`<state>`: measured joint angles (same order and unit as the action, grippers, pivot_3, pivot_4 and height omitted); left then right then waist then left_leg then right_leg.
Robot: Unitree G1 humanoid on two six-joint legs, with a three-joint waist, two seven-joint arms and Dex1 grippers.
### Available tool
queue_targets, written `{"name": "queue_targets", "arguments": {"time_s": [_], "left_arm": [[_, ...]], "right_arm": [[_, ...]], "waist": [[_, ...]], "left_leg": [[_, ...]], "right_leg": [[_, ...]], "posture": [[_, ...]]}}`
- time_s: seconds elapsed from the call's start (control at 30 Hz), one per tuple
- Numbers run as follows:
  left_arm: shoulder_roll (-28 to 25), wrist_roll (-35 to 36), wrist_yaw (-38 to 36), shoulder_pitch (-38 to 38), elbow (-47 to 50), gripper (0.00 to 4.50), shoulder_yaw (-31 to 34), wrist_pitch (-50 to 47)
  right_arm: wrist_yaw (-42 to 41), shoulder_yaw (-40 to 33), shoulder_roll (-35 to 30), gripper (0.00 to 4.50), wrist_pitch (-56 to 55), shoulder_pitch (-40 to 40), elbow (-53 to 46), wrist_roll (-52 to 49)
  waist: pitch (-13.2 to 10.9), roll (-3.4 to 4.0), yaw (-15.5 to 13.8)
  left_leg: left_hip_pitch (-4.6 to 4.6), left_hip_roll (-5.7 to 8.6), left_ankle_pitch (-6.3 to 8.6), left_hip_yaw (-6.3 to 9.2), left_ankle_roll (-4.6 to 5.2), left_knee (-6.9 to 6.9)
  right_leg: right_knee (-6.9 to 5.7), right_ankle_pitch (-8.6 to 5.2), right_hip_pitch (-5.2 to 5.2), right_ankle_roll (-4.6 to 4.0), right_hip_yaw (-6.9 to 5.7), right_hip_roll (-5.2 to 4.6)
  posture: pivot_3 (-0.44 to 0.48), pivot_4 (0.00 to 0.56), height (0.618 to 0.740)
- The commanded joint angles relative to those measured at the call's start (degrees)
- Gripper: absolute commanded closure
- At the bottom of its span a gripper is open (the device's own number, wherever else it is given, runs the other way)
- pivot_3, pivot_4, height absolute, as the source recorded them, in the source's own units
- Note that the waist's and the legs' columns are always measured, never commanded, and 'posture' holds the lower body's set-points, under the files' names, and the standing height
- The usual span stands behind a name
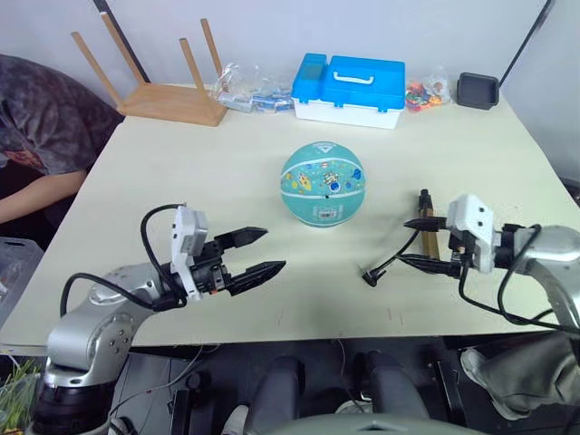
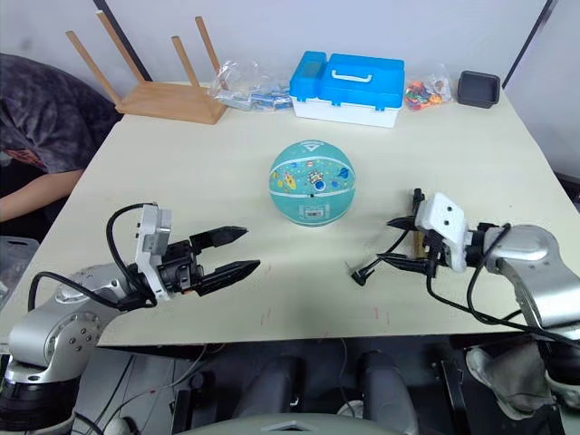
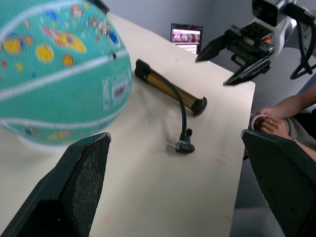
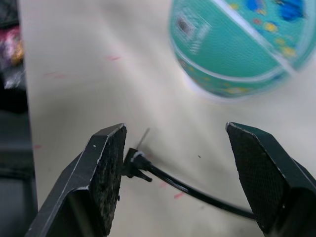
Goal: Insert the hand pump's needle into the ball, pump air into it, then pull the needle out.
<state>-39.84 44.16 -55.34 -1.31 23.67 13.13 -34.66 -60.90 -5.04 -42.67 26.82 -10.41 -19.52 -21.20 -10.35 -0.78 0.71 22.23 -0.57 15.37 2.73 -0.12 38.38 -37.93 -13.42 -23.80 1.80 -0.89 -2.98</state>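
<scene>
- We see the ball (image 1: 322,184) sitting near the middle of the table (image 1: 181,181): teal, with pale bands, small cartoon prints and a white barcode patch facing the robot.
- To its right lies the pump (image 3: 170,87), a bronze cylinder with black ends, flat on the table and well clear of the ball.
- The pump's black hose (image 3: 180,109) curls off toward the robot and ends in a small black fitting carrying the needle (image 4: 142,139), a thin pin resting on the tabletop and pointing roughly toward the ball.
- Our right gripper (image 1: 424,243) hovers over the pump's near end, fingers partly open and holding nothing; in the right wrist view the fitting and needle lie between its fingers, below them.
- Our left gripper (image 1: 257,252) hangs over the table's near left part, fingers parted and empty, aimed toward the ball and pump.
- Along the far edge we note an upturned wooden stool (image 1: 163,86), clear plastic bags (image 1: 243,91), a blue-and-white case (image 1: 352,88), a bag of coloured pieces (image 1: 426,91) and a black tray (image 1: 477,90).
- A person (image 1: 41,136) leans at the table's far left corner; another hand (image 3: 271,121) shows beyond the table edge in the left wrist view.
- Bare tabletop separates ball and needle.
</scene>
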Motion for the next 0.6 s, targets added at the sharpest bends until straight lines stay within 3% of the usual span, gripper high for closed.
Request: {"name": "queue_targets", "arguments": {"time_s": [0.03, 0.3, 0.6], "left_arm": [[0.27, -0.55, 0.53, -4.35, 0.24, 0.00, 4.04, 2.64], [0.73, -3.15, 1.51, -12.29, -2.07, 0.00, 7.85, 5.77], [2.93, -5.58, 4.29, -18.34, -2.99, 0.00, 9.31, 8.14]], "right_arm": [[3.01, -8.63, 0.30, 1.15, -2.26, 6.11, -3.19, -2.65], [-0.12, -20.30, 0.75, 1.15, -7.92, 21.14, -4.01, -7.66], [2.08, -24.74, 3.90, 1.15, -12.46, 30.77, -3.59, -7.97]], "waist": [[0.00, 0.00, -0.11], [0.00, 0.00, -0.25], [0.02, -0.04, -0.14]], "left_leg": [[-0.03, 0.00, 0.00, -0.01, 0.00, -0.01], [-0.35, -0.07, 0.01, -0.23, 0.01, -0.03], [-0.48, -0.23, 0.01, -0.57, 0.01, -0.02]], "right_leg": [[0.01, 0.00, 0.03, 0.00, 0.01, 0.00], [0.01, -0.28, 0.25, 0.00, 0.16, 0.02], [-0.02, -0.28, 0.23, 0.02, 0.41, 0.11]], "posture": [[0.000, 0.150, 0.740], [0.000, 0.150, 0.740], [0.000, 0.150, 0.740]]}}
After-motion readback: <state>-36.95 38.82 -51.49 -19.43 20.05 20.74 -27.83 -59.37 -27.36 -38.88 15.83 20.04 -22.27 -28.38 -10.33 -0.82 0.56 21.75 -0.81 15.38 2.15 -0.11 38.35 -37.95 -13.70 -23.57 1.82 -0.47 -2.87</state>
